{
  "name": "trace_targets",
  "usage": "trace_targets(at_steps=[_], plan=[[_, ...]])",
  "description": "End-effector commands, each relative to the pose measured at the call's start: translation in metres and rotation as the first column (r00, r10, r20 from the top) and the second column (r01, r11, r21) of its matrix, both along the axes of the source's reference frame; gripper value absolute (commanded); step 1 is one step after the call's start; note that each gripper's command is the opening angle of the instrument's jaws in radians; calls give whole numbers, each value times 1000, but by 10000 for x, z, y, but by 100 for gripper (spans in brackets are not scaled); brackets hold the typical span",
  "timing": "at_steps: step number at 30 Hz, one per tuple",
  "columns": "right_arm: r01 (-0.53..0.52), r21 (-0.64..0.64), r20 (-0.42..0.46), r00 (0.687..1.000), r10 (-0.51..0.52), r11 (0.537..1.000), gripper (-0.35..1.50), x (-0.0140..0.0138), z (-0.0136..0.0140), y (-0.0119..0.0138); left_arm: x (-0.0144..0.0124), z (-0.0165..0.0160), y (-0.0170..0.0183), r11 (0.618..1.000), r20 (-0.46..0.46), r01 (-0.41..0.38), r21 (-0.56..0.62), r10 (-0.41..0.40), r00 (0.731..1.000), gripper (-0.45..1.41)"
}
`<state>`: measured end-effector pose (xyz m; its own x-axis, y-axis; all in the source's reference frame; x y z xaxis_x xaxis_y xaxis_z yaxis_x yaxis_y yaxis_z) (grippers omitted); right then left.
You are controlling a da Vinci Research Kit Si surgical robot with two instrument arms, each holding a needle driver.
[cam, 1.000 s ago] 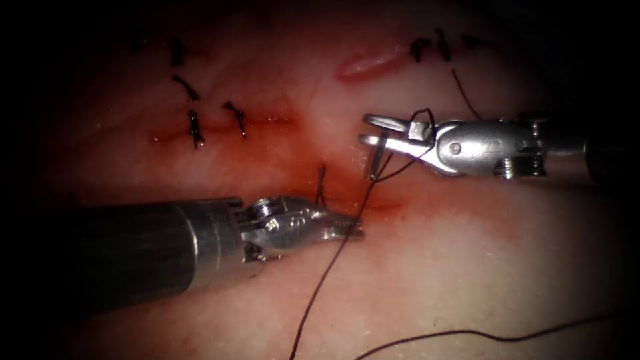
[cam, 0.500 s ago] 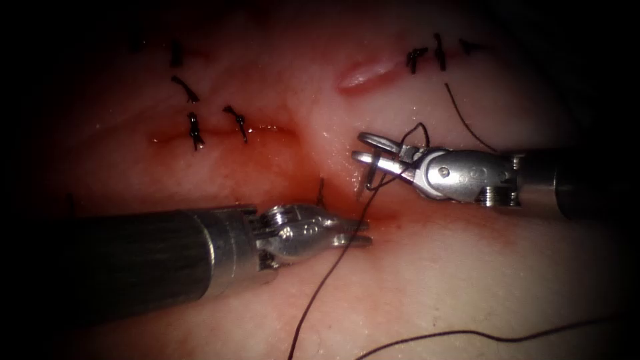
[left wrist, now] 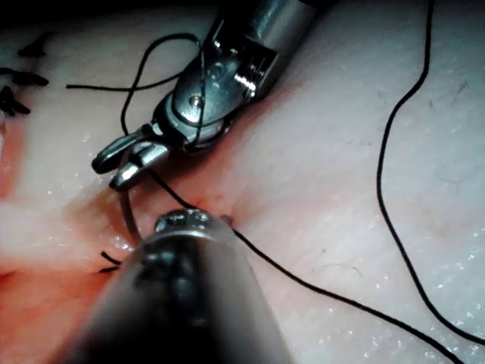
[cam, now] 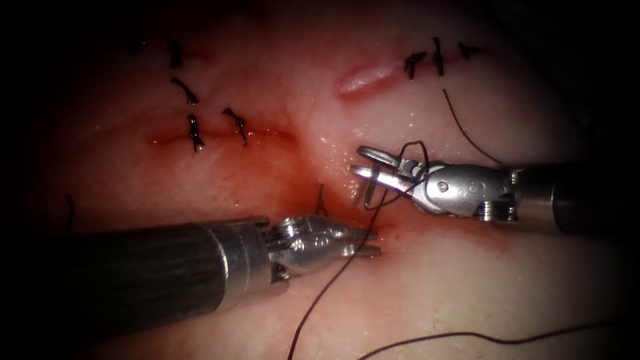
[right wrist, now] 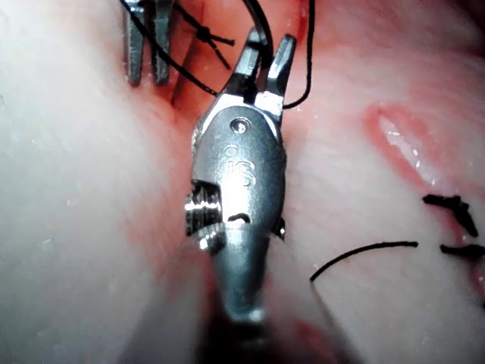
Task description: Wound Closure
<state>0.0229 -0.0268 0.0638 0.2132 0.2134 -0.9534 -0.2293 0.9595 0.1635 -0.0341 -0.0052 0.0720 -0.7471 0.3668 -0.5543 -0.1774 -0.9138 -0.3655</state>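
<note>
Our right tool (cam: 368, 165) reaches in level from the right, wrist straight, its jaws a little parted yet gripping the needle (cam: 371, 190) near one end. Our left tool (cam: 371, 241) comes in from the left on a slightly rising shaft, jaws slightly apart and holding nothing, tips just below the right tool's.

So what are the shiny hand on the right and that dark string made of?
The right hand looks like polished metal, probably steel: silvery, with bright glints and a rivet. It holds the curved needle, which is thin, grey and metallic too. The thread looks like dark, fine, limp fibre; whether it is nylon or silk cannot be told.
</note>
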Motion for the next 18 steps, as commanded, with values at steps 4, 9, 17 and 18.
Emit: trace_targets(at_steps=[4, 9, 17, 18], plan=[[36, 5, 11, 999, -36, 999, -35, 13, 10, -8, -5, 4, 1, 1000, -4, -4, 1, 4, 1000, 21], [65, 35, 34, 997, -66, 997, -35, 13, 24, -17, -4, 4, 1, 1000, -6, -7, 2, 7, 1000, 21], [86, 75, 47, 995, -90, 993, -35, 13, 38, -30, -3, 3, 0, 1000, -5, -11, 5, 11, 1000, 21], [89, 77, 56, 994, -94, 993, -35, 13, 42, -33, -2, 3, 0, 1000, -7, -11, 4, 11, 1000, 21]])
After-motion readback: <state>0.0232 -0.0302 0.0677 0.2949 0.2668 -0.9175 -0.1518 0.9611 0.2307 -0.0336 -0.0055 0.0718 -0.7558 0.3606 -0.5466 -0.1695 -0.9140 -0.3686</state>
